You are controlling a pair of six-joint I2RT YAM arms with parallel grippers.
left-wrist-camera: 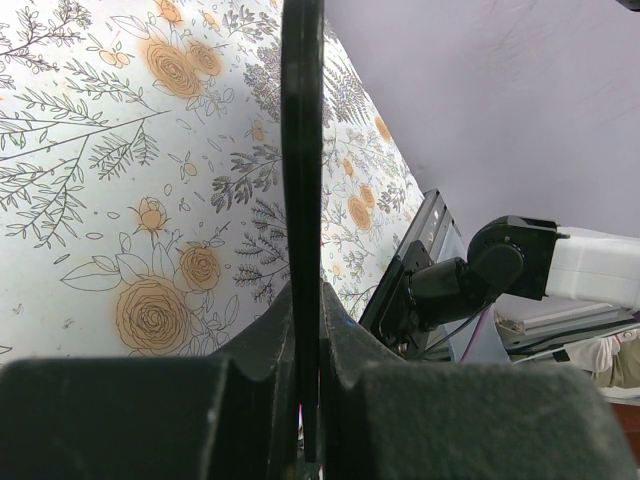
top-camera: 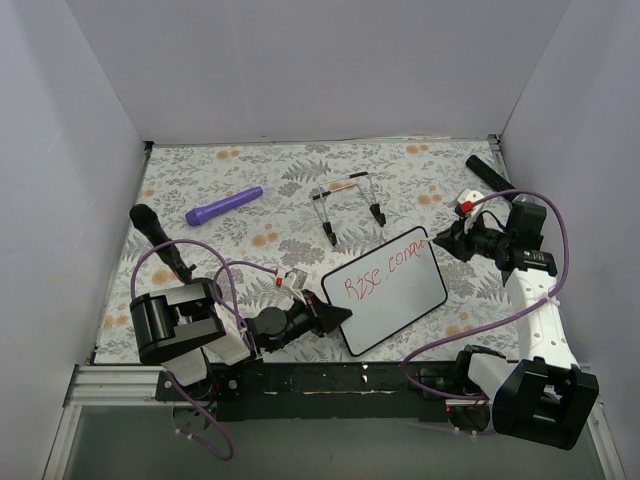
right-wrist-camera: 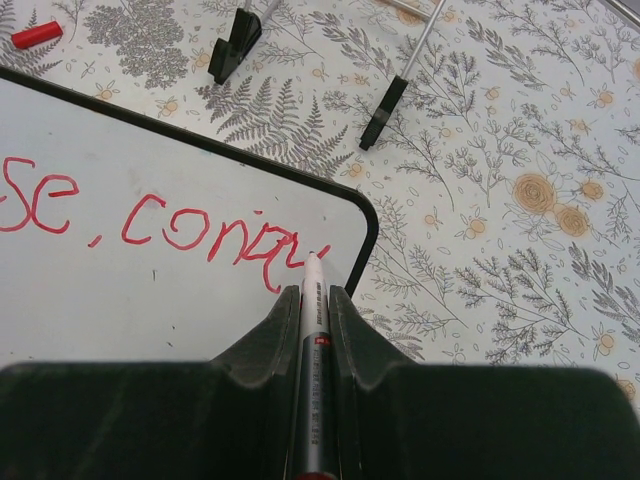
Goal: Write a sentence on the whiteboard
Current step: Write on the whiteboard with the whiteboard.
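Note:
The whiteboard (top-camera: 385, 290), white with a thin black rim, lies tilted in the middle of the table. My left gripper (top-camera: 338, 316) is shut on its near left rim, which shows edge-on in the left wrist view (left-wrist-camera: 302, 200). The sentence (top-camera: 385, 273) in red reads "se.conqu" in the right wrist view (right-wrist-camera: 150, 225). My right gripper (top-camera: 440, 240) is shut on a slim marker pen (right-wrist-camera: 314, 330). Its tip touches the board at the end of the writing, near the board's far right corner.
A silver wire stand (top-camera: 348, 205) lies beyond the board, its feet showing in the right wrist view (right-wrist-camera: 385, 112). A purple pen-like object (top-camera: 223, 206) lies far left. A red cap (right-wrist-camera: 36, 35) lies on the floral cloth. White walls enclose the table.

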